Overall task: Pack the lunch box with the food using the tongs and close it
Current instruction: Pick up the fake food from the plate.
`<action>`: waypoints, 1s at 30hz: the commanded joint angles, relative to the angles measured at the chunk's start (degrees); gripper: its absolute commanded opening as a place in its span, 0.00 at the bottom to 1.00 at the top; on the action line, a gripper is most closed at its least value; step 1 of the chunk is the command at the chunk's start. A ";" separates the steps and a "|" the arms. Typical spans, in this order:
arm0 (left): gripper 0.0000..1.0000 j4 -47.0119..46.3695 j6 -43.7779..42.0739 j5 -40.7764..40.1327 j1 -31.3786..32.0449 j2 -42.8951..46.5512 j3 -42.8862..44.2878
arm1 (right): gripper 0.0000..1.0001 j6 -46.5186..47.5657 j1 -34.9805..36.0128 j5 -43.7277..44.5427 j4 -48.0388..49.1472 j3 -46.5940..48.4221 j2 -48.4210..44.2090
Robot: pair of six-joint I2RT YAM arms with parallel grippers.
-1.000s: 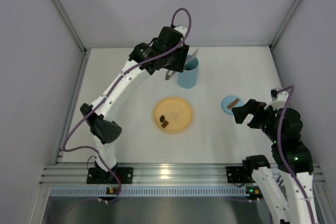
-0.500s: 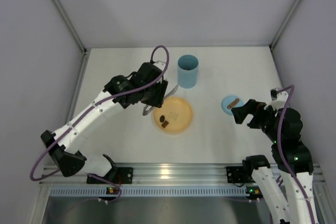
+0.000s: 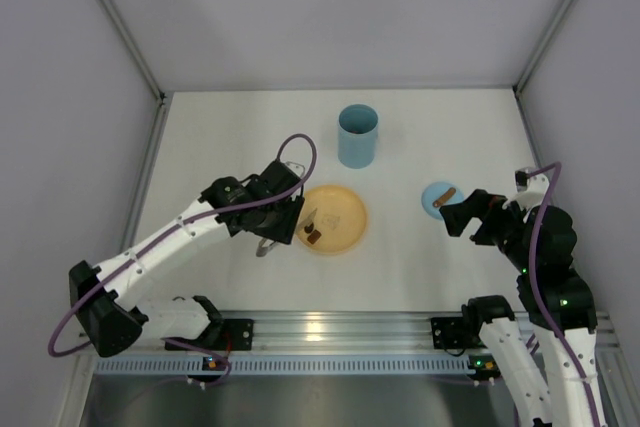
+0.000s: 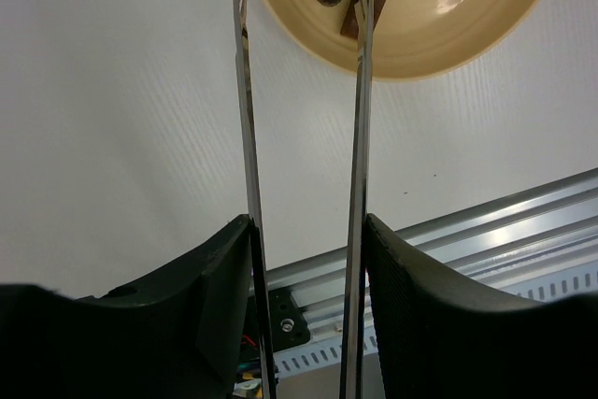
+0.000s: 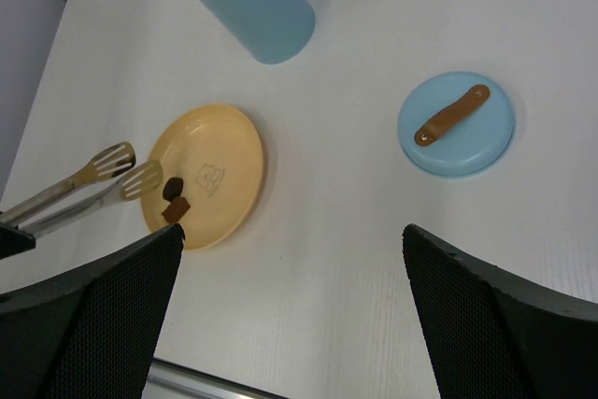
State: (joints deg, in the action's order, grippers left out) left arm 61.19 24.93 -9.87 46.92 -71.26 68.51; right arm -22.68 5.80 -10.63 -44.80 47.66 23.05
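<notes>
Tongs [image 4: 245,137] have been swung from the lunch box [image 3: 358,135] back to the plate [image 3: 347,209], clamped in the left gripper [image 4: 306,240], probably to grab the brown food [image 3: 313,233] left there; right gripper [image 3: 458,214] is kept wide open, unused

You've got 2 food pieces [image 5: 172,189], both dark brown. 1 yellow plate [image 5: 224,151]. 1 light-blue lunch box [image 5: 257,2]. 1 flat blue lid [image 5: 467,142] with a brown tab. 1 pair of tongs [image 5: 84,184].
</notes>
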 commanded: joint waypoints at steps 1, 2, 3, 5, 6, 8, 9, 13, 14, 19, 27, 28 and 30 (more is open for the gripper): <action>0.54 -3.79 1.44 0.64 0.28 1.39 -1.80 | 0.99 -0.53 -0.79 -0.70 1.64 0.24 0.07; 0.54 -4.23 1.44 0.64 0.46 1.13 -2.67 | 1.00 -0.44 -0.79 -0.62 1.55 0.33 -0.02; 0.54 -4.50 1.44 0.90 0.37 1.04 -3.12 | 0.99 -0.35 -0.79 -0.53 1.55 0.33 -0.02; 0.54 -5.20 1.61 0.99 0.55 0.69 -4.08 | 0.99 -0.35 -0.79 -0.44 1.47 0.42 -0.11; 0.54 -5.46 1.53 1.08 0.63 0.60 -4.35 | 0.99 -0.26 -0.79 -0.35 1.47 0.42 -0.11; 0.54 -5.99 1.62 1.17 0.89 0.43 -4.79 | 0.99 -0.26 -0.79 -0.35 1.38 0.24 -0.02; 0.53 -5.99 1.62 1.08 0.90 0.42 -4.88 | 0.99 -0.18 -0.88 -0.35 1.46 0.15 -0.11; 0.52 -5.99 1.62 0.38 1.25 0.16 -4.88 | 1.00 -0.26 -0.79 -0.35 1.55 -0.37 -0.28; 0.52 -6.08 1.62 0.20 1.34 -0.10 -4.70 | 0.99 -0.35 -0.79 -0.35 1.64 -0.37 -0.20; 0.50 -6.08 1.70 0.11 2.04 -1.24 -4.61 | 1.00 -0.26 -0.79 -0.44 1.64 -0.55 -0.37; 0.49 -7.22 1.88 -0.41 2.57 -2.91 -5.58 | 0.99 -0.09 -0.79 -0.35 1.47 -0.64 -0.55; 0.48 -7.40 1.88 -0.41 2.65 -3.18 -5.67 | 0.99 -0.09 -0.79 -0.27 1.47 -0.64 -0.55; 0.47 -7.58 1.88 -0.33 2.65 -3.44 -5.67 | 0.99 -0.09 -0.79 -0.18 1.47 -0.46 -0.46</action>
State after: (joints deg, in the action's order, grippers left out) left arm 56.40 25.91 -9.54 49.25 -74.52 62.89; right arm -22.70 5.80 -10.66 -44.62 47.22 22.98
